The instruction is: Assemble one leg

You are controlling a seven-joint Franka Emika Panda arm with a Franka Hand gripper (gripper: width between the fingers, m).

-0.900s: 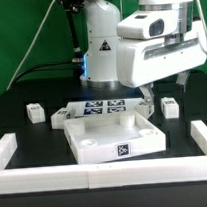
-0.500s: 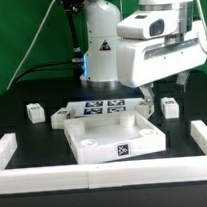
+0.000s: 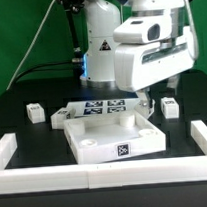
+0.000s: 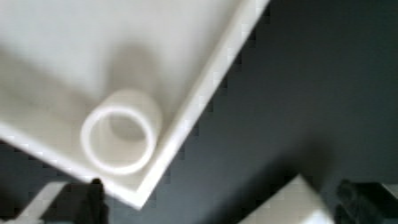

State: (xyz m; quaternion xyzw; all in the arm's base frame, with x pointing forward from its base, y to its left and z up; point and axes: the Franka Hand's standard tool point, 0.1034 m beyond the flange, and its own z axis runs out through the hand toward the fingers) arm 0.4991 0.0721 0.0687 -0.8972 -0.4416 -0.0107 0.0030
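The large flat white square part [image 3: 112, 136] lies mid-table; the wrist view shows one corner of it with a round hole [image 4: 119, 135]. Four legs show as small white tagged blocks: two at the exterior view's left [image 3: 34, 112] [image 3: 59, 118] and two at the right [image 3: 170, 107]. My gripper [image 3: 149, 98] hangs low over the part's back right corner, between it and the rightmost leg. In the wrist view the gripper [image 4: 222, 205] is open and empty, with the square part's corner and dark table between the fingertips [image 4: 80, 200]. A blurred white piece [image 4: 317, 205] lies by the other fingertip.
The marker board [image 3: 104, 105] lies behind the square part. White rails border the table at the front [image 3: 106, 174] and at both front corners. The arm's white base [image 3: 100, 52] stands at the back.
The arm's hand has shifted slightly toward the exterior view's left and down a little. The parts on the table have not moved.
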